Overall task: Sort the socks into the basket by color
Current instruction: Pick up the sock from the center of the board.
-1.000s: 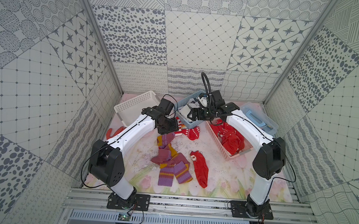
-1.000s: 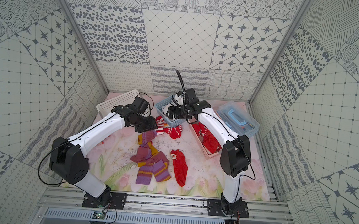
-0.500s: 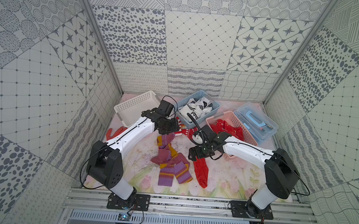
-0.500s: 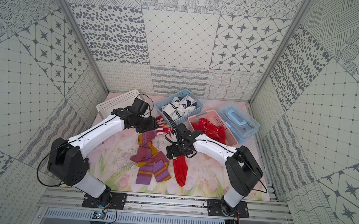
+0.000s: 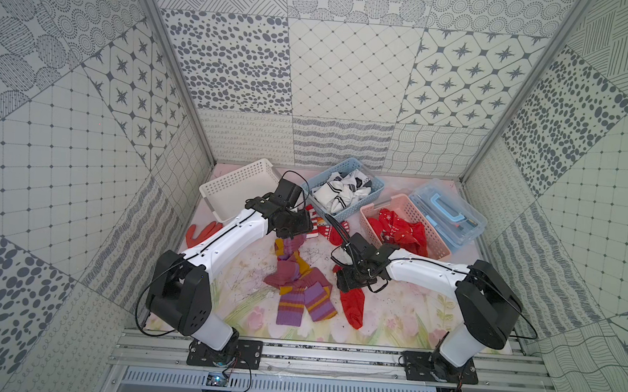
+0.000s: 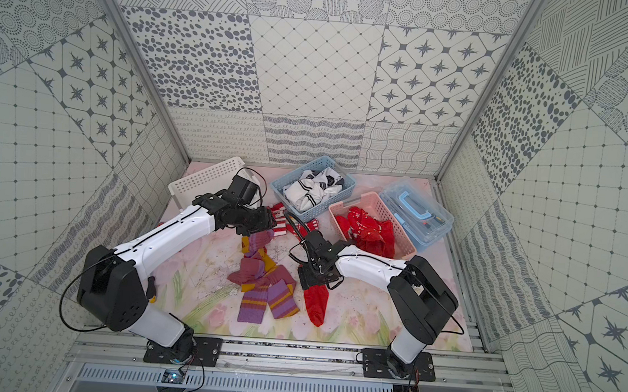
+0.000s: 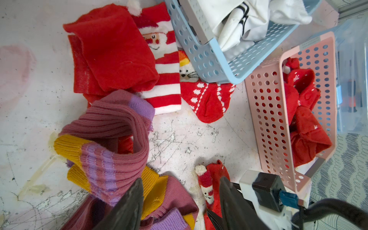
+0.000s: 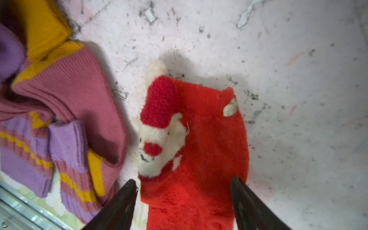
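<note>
My right gripper (image 8: 184, 181) over red sock (image 8: 209, 139), jaws parted astride Santa end, nothing held. Sock trails toward 6 o'clock in a top view; pink basket (image 5: 369, 223) at 1 o'clock.

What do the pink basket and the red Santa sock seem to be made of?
Pink basket: probably rigid plastic, matt, with moulded rows of round holes.
Red Santa sock: soft fuzzy knit, seemingly yarn; the white beard looks fluffy and the red part shows knit loops.
</note>
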You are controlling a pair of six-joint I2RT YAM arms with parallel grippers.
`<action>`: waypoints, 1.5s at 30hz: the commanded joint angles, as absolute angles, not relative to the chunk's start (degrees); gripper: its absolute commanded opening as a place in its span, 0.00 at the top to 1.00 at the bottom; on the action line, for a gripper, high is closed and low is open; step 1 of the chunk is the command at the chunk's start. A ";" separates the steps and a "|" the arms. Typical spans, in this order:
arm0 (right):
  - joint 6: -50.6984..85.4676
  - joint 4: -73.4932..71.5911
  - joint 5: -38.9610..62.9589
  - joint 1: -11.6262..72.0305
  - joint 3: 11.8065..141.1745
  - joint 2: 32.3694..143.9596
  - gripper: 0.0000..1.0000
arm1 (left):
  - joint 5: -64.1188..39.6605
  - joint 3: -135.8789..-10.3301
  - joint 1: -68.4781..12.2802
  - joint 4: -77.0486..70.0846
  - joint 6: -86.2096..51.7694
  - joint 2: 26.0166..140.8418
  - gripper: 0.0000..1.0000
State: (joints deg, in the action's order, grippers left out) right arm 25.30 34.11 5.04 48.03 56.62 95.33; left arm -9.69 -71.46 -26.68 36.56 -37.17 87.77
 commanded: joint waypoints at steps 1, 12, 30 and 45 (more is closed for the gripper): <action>26.52 31.35 3.64 48.39 55.40 96.83 0.37 | -8.98 -71.17 -26.87 34.89 -37.43 87.21 0.39; 27.59 29.79 5.18 48.34 53.88 94.96 0.90 | -8.70 -71.02 -26.88 34.72 -37.35 87.08 0.39; 27.38 35.07 5.57 45.88 59.27 83.09 1.00 | -7.87 -70.49 -26.88 35.32 -36.09 85.29 0.39; 21.49 40.21 10.17 26.66 70.64 77.87 1.00 | -7.44 -71.50 -27.80 35.72 -34.64 85.10 0.39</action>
State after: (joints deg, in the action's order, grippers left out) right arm 24.23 39.29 8.93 29.10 68.40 77.73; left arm -8.73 -70.41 -27.16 36.36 -36.80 85.43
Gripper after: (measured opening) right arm 0.062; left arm 0.609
